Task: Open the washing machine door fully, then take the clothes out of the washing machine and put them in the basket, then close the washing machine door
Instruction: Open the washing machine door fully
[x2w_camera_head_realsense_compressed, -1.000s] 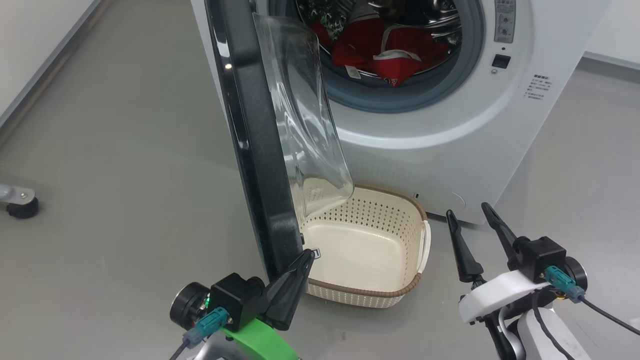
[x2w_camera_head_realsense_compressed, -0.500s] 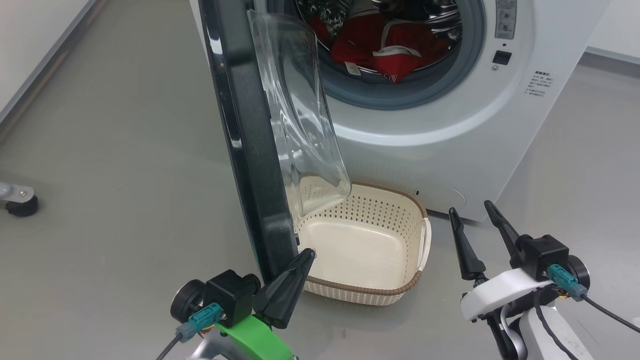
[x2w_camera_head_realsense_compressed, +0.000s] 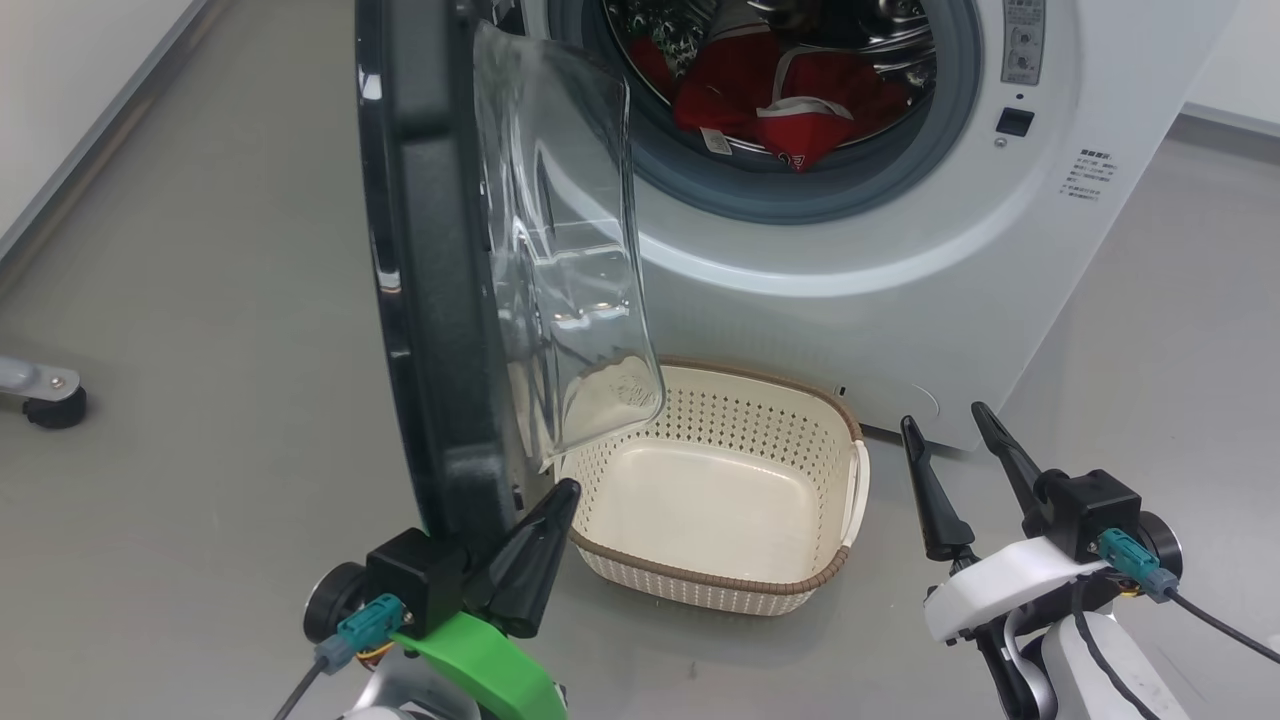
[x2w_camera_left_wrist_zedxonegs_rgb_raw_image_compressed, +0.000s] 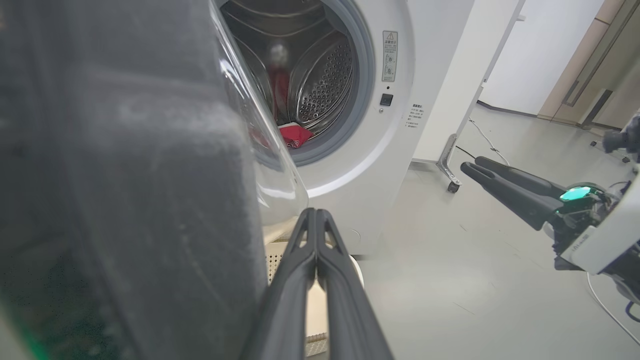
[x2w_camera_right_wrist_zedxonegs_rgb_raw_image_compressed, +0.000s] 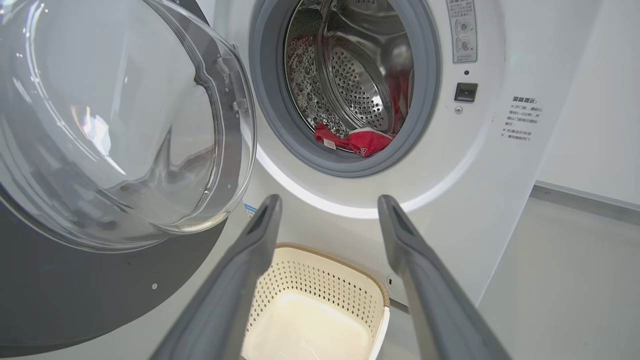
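Observation:
The washing machine (x2w_camera_head_realsense_compressed: 900, 250) is white, and its round opening shows red clothes (x2w_camera_head_realsense_compressed: 780, 95) lying in the steel drum. The washing machine door (x2w_camera_head_realsense_compressed: 430, 250) stands swung out to the left, black rim edge-on, its clear glass bowl bulging over the basket (x2w_camera_head_realsense_compressed: 700, 582). My left gripper (x2w_camera_head_realsense_compressed: 562, 492) is shut and empty, its tip against the inner side of the door's lower rim. In the left wrist view the shut left gripper (x2w_camera_left_wrist_zedxonegs_rgb_raw_image_compressed: 315, 214) sits beside the door (x2w_camera_left_wrist_zedxonegs_rgb_raw_image_compressed: 125, 200). My right gripper (x2w_camera_head_realsense_compressed: 944, 418) is open and empty, right of the basket. In the right wrist view the basket shows between its fingers (x2w_camera_right_wrist_zedxonegs_rgb_raw_image_compressed: 270, 205).
A grey floor surrounds the machine. A dark caster on a metal leg (x2w_camera_head_realsense_compressed: 50, 405) stands at the far left. A white wall and baseboard run along the upper left. Right of the washer stands a white frame on a caster (x2w_camera_left_wrist_zedxonegs_rgb_raw_image_compressed: 451, 186).
The door has swung further open to the left. My left gripper has moved left with it, still shut at the lower rim. The right gripper has stayed put.

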